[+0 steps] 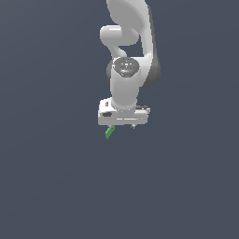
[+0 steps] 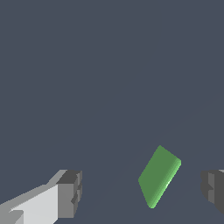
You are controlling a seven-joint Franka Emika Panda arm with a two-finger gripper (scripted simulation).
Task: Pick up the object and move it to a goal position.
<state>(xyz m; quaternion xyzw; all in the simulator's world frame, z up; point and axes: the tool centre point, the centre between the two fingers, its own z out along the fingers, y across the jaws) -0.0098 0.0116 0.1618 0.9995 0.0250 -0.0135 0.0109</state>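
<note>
The object is a small bright green flat slab, tilted, showing between my two fingers in the wrist view. It sits closer to the dark finger pad on one side than to the other finger, and touches neither. My gripper is open with a wide gap. In the exterior view the white gripper hangs straight down from the arm, and the object pokes out as a green sliver just below the hand on the exterior view's left side.
A plain dark grey surface fills the whole scene around the arm. No other objects, containers or edges show in either view.
</note>
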